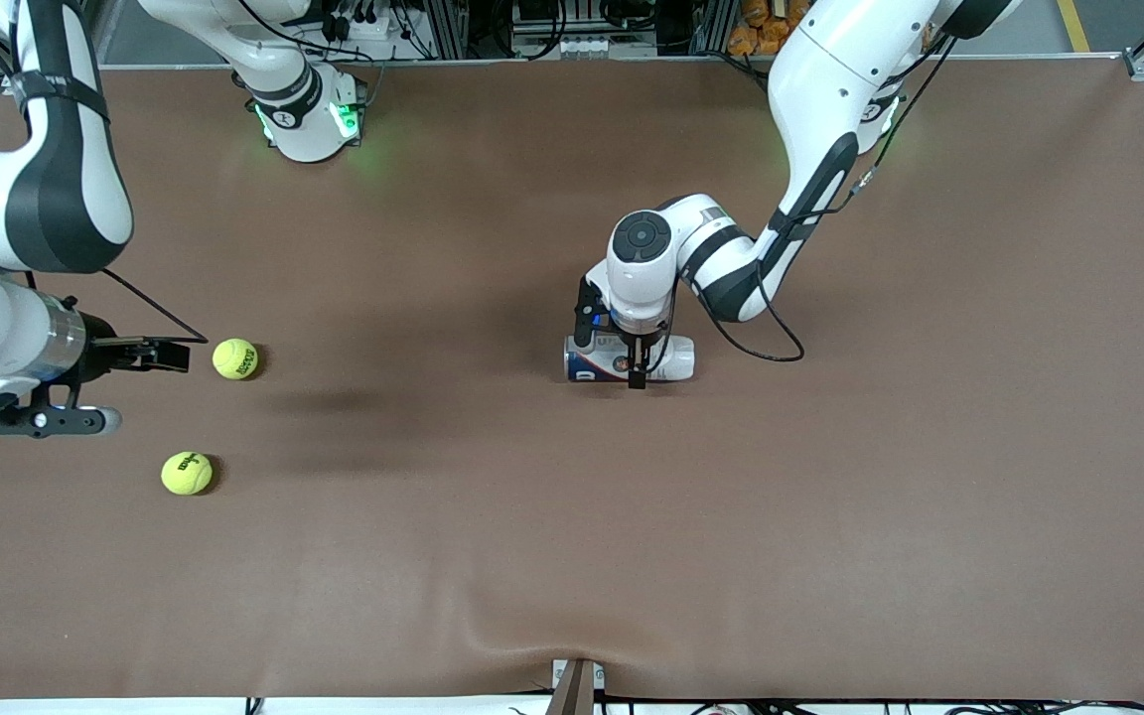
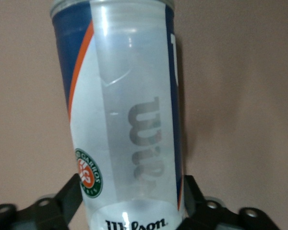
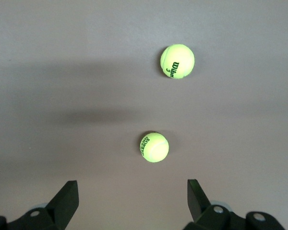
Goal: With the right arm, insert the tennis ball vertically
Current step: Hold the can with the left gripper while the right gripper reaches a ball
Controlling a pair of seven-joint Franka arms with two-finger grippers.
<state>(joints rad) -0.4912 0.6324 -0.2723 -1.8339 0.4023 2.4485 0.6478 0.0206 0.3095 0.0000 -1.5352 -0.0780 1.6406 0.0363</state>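
Left gripper [image 1: 638,365] is down at frame center in the front view, fingers straddling a can [image 1: 629,358] that lies on its side on the table [image 1: 830,497]. In the left wrist view the can [image 2: 127,124] fills the frame, clear plastic with a blue and orange label, and a dark finger [image 2: 69,196] sits at each side of it near the bottom edge; cannot tell whether they press the can or just flank it.

Right gripper [image 1: 150,355] is at the left edge of the front view, held high over the table, pointing at the balls, fingers spread wide with nothing between them. Right wrist view shows the fingers [image 3: 67,201] apart at the bottom of the frame.

Two tennis balls rest on the table at left of the front view, well apart from the can. Ball one [image 1: 235,358] lies just beside the right gripper's tips; ball two [image 1: 187,473] lies lower in the frame, nearer the camera. Right wrist view: ball one [image 3: 154,147] mid-frame, ball two [image 3: 177,61] above it.
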